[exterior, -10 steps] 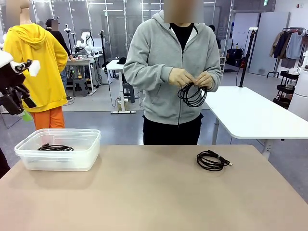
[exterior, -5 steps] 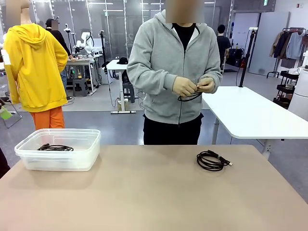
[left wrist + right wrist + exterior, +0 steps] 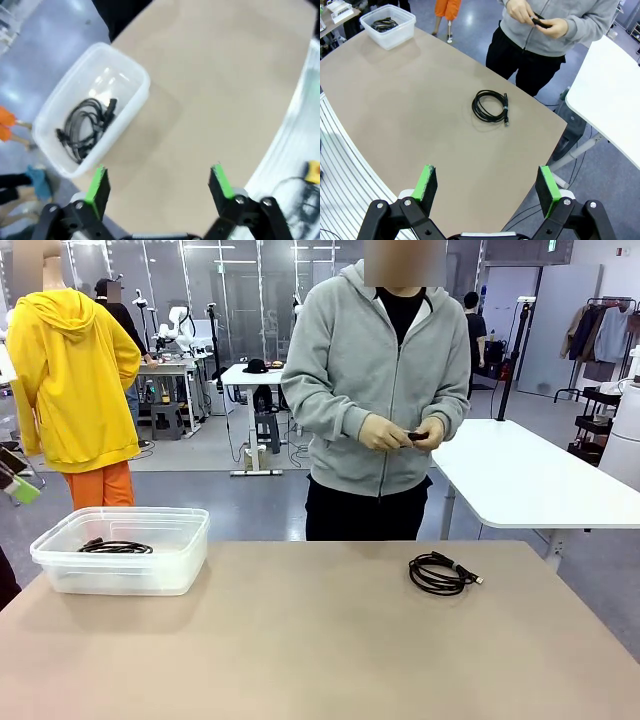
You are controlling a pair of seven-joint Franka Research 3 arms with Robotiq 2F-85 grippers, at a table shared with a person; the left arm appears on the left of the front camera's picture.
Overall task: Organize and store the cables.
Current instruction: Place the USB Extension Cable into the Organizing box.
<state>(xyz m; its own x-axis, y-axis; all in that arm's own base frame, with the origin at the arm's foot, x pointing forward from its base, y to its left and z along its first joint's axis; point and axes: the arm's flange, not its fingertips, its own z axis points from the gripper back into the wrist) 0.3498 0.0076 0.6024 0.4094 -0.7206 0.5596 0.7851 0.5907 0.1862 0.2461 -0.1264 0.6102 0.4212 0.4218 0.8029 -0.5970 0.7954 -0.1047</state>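
We see left gripper (image 3: 159,176) spread wide, empty, high over worktop (image 3: 215,90). Bin (image 3: 127,112) with cable coil (image 3: 87,127) ahead, off to one side. Right gripper (image 3: 486,176) likewise agape, empty. Second coil (image 3: 490,106) straight ahead on worktop, well apart. Farther ahead, person's hands (image 3: 557,27) pinch third cable (image 3: 538,21).

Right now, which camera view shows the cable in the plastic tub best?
The left wrist view: it looks down into the tub, so the cable shows whole from above. The front view shows it side-on through the wall; the right wrist view, small and far.
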